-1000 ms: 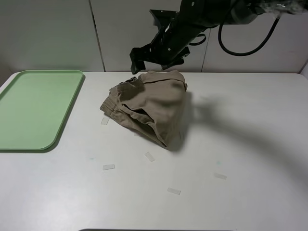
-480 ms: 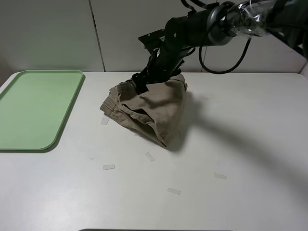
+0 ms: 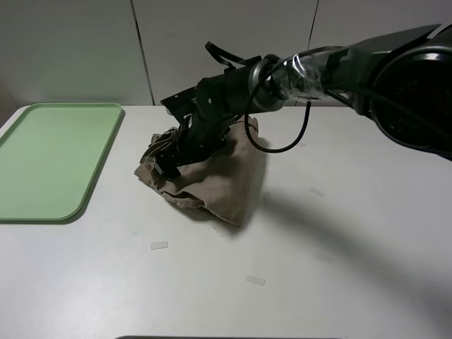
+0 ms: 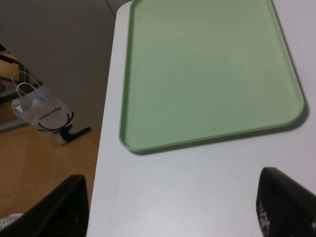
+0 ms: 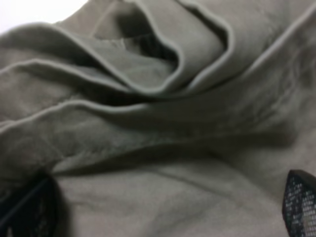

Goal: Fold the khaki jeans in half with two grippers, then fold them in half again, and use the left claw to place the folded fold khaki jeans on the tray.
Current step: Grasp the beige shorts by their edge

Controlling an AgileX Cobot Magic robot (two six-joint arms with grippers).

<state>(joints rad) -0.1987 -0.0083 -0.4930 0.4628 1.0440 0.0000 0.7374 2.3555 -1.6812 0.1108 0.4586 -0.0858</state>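
The khaki jeans (image 3: 222,176) lie in a crumpled, folded heap on the white table, right of the tray (image 3: 49,159). My right gripper (image 3: 169,161) reaches across from the right and presses into the heap's left side. In the right wrist view its fingertips (image 5: 301,207) stand wide apart over folds of khaki cloth (image 5: 163,123), and the right gripper (image 5: 168,210) is open. My left gripper (image 4: 173,210) is open, above the table's left edge beside the empty pale green tray (image 4: 207,74). The left arm is out of the exterior view.
Small bits of clear tape (image 3: 159,245) lie on the table in front of the jeans, with another piece (image 3: 255,280) nearer the front. A white paper bag (image 4: 47,116) stands on the wooden floor beyond the table's left edge.
My right gripper has come down from above the heap's back edge and moved left into its left side. The jeans have shifted left and flattened.
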